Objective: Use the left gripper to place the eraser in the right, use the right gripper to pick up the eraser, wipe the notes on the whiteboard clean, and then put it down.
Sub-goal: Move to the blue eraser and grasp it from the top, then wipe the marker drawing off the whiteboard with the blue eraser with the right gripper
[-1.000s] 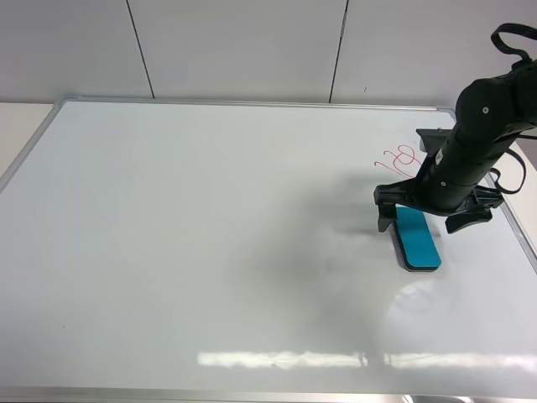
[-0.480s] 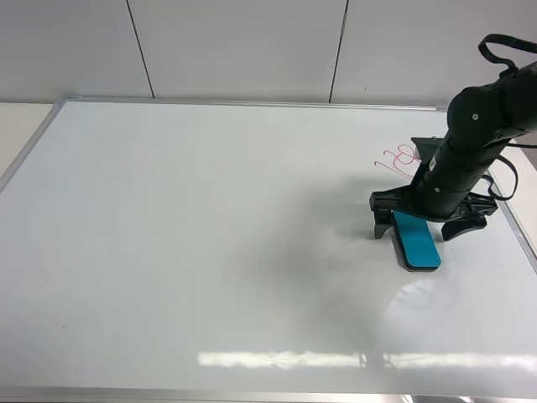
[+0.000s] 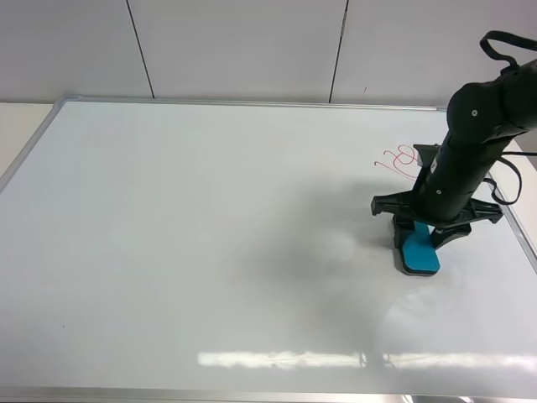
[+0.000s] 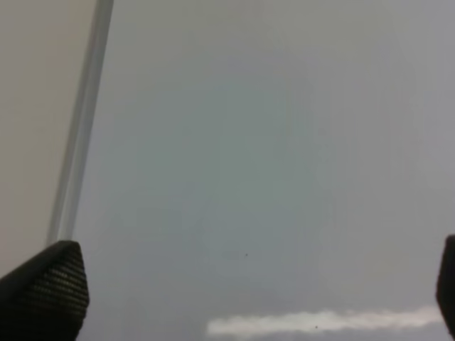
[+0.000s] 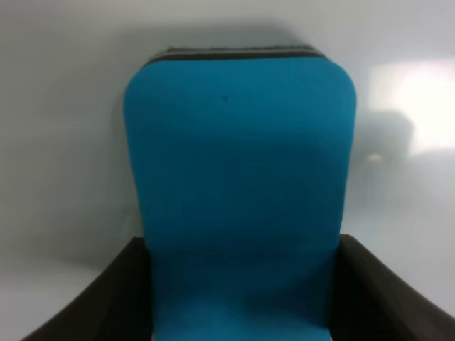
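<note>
The teal-blue eraser (image 3: 419, 250) lies on the whiteboard (image 3: 210, 235) near its right edge. My right gripper (image 3: 418, 241) stands straight over it, its two short fingers pressed against the eraser's long sides. In the right wrist view the eraser (image 5: 238, 177) fills the gap between the fingers of the right gripper (image 5: 240, 284), with no board showing between them. The red notes (image 3: 398, 159) lie just beyond the gripper, partly hidden by the arm. My left gripper (image 4: 245, 284) is open and empty over bare board; it is out of the high view.
The board's silver frame (image 3: 513, 220) runs close to the right of the eraser. The arm's faint grey shadow lies on the board left of the eraser. The left wrist view shows the frame (image 4: 82, 128) and beige table beside it.
My right gripper has come down over the eraser and turned square to it; its fingers now sit against the eraser's sides. The eraser has stayed in place.
</note>
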### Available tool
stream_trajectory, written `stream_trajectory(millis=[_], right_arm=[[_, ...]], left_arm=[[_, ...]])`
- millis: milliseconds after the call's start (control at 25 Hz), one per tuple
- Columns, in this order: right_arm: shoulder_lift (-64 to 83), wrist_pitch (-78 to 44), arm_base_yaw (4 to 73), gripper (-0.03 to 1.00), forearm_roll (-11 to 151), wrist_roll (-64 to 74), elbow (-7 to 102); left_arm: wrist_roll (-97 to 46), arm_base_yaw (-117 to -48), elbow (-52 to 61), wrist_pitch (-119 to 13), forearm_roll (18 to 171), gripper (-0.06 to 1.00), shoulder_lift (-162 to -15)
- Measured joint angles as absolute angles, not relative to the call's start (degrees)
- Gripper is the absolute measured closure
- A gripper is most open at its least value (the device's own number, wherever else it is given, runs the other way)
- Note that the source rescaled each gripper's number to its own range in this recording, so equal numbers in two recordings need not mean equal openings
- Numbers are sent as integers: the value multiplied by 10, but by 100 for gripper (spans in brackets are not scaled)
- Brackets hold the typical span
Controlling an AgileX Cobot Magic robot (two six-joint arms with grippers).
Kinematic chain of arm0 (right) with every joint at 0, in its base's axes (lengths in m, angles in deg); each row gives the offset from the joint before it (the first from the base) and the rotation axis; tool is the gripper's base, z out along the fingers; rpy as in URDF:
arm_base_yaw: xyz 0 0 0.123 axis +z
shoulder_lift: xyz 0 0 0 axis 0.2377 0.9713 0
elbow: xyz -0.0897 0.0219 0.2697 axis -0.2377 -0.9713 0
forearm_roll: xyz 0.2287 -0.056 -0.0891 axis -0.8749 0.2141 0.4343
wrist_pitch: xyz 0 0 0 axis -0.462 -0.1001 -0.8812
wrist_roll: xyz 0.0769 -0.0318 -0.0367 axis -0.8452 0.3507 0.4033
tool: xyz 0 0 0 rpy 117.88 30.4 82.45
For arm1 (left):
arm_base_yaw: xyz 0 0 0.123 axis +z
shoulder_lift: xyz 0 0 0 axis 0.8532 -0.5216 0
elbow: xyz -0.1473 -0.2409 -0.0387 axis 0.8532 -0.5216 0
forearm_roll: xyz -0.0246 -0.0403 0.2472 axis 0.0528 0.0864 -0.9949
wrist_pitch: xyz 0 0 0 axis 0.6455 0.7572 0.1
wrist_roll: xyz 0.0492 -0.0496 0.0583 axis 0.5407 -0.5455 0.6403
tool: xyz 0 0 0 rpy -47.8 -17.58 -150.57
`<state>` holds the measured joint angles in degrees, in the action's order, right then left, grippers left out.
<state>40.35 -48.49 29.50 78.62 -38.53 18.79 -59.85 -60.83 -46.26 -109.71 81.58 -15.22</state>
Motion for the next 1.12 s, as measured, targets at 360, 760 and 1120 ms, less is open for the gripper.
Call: stream_trajectory(millis=[360, 760, 1120], right_arm=[[403, -527, 295, 96, 792, -385, 236], [466, -569, 253, 96, 806, -374, 393], [604, -620, 245, 96, 809, -346, 563]], left_arm=[[-599, -608, -463, -1097, 816, -6, -152], [-599, -608, -463, -1097, 816, -6, -152], [-599, -608, -463, -1097, 816, -6, -152]])
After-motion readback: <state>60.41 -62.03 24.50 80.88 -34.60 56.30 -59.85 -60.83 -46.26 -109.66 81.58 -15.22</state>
